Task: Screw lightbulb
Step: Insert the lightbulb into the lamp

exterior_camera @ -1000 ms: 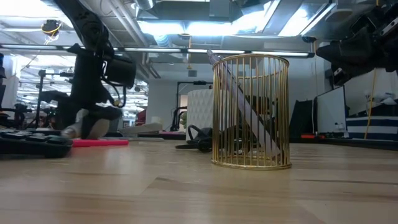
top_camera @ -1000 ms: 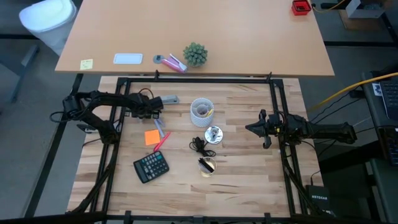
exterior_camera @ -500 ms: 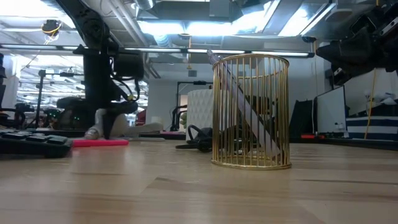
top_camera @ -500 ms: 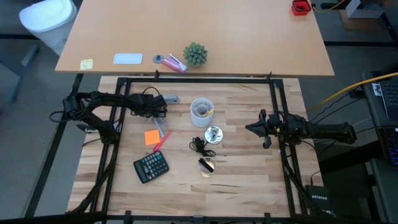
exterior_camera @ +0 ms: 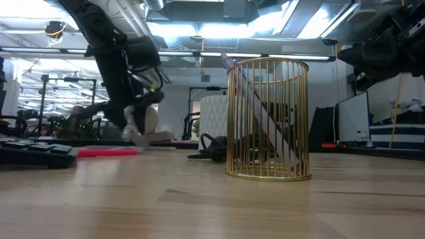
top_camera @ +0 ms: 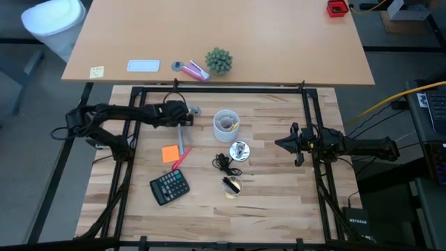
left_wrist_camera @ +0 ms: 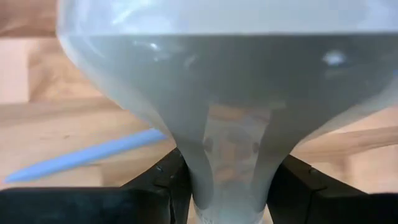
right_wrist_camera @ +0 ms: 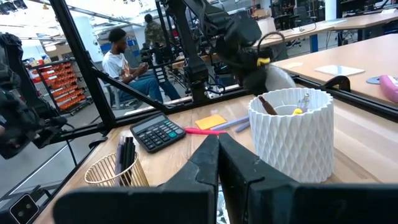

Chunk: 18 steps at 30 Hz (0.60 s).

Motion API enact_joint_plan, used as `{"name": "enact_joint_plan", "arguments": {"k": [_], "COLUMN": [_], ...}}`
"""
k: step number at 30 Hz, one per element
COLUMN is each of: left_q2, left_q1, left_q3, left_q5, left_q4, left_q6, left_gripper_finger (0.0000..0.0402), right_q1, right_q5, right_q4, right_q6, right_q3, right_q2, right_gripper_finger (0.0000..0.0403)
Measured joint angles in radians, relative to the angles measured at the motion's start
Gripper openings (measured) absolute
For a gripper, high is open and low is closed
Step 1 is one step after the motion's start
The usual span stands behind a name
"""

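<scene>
Open-plan robotics lab: framed test table (top_camera: 279, 202), orange parts bins (right_wrist_camera: 65, 87).

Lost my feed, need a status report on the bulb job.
Left tool shut on lightbulb, lifted off table. Right tool shut, waiting at right. Silver socket clear; white cup between.

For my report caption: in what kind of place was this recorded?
Most likely a robotics lab or workshop. Two robot arms work at a wooden table inside a black metal frame; behind it stand workbenches, orange parts bins and seated people.
</scene>
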Motion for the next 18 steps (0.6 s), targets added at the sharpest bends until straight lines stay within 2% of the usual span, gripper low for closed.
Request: {"name": "enact_joint_plan", "arguments": {"k": [6,11,18], "left_q2": [-0.1,-0.151,-0.138], "left_q1": [-0.015,-0.086,-0.228], "left_q3": [0.0,0.0,0.0], "left_q5": [0.03,0.037,0.036], "left_q4": [0.078,0.193,0.459], "left_q6": [0.036,0.065,0.173], "left_gripper_finger": [0.0145,0.0151,0.0148], "right_q1": [0.0,0.0,0.0], "right_q5": [0.0,0.005,0.114], "right_q4": [-0.003,-0.003,-0.001], "right_q6": [0.0,0.0,0.011], "right_q3": [0.0,0.0,0.0], "right_q2": [0.0,0.0,0.0], "right_gripper_finger": [0.0012,0.0012,0.0012]}}
